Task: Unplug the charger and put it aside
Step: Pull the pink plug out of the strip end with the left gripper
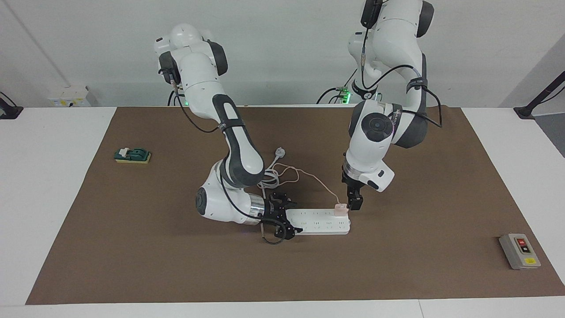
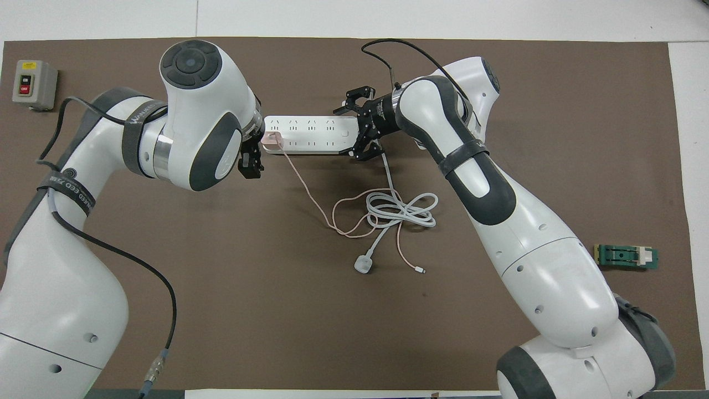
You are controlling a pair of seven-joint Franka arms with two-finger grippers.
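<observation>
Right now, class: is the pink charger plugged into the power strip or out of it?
Plugged in. The charger sits upright on the power strip, at its end toward the left arm.

This is a robotics lab set up for test work, not a home or a shop. Two white-and-grey jointed robot arms [image 1: 229,145] stand bolted at the edge of a plain white table [image 1: 53,185], with black cables trailing from their bases, where green status lights glow. A flat brown mat [image 1: 397,265] covers most of the tabletop as a marked-out work area. The wall is bare and white, with no furniture or decoration. On the mat lies a grey industrial switch box [image 1: 519,251] with a red switch and a yellow label, and near the mat's other end sits a small green and yellow fixture [image 1: 132,155]. Black camera or lamp stands [image 1: 536,104] clamp to the table's corners.
</observation>
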